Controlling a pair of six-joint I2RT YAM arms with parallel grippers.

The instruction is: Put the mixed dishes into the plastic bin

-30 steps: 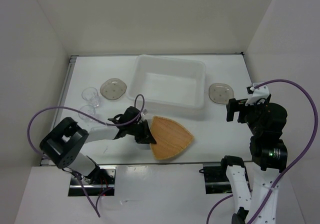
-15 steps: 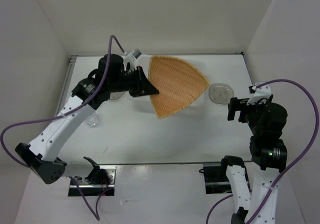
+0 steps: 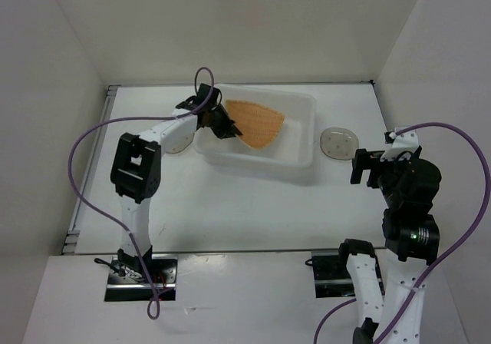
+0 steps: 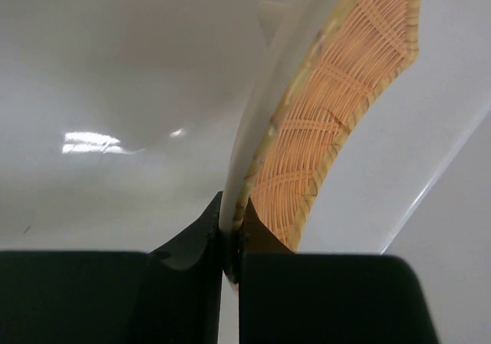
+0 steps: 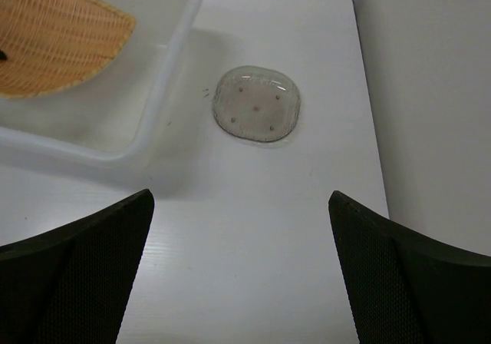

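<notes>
My left gripper (image 3: pixel 223 124) is shut on the near edge of the orange-tan plate (image 3: pixel 258 123) and holds it tilted inside the plastic bin (image 3: pixel 305 104). In the left wrist view the jaws (image 4: pixel 230 244) pinch the plate's rim (image 4: pixel 330 114). One speckled oval dish (image 3: pixel 338 142) lies on the table right of the bin; it also shows in the right wrist view (image 5: pixel 256 104). My right gripper (image 3: pixel 360 167) is open and empty near that dish (image 5: pixel 242 282). The other speckled dish (image 3: pixel 175 143) peeks out from under my left arm. The clear cups are hidden.
The bin's near right corner (image 5: pixel 165 75) and the plate (image 5: pixel 54 44) show in the right wrist view. White walls enclose the table on three sides. My left arm stretches over the table's left part.
My left gripper lifted the plate from the table in front of the bin, carried it above the bin, and has lowered it inside. The right arm has not moved.
</notes>
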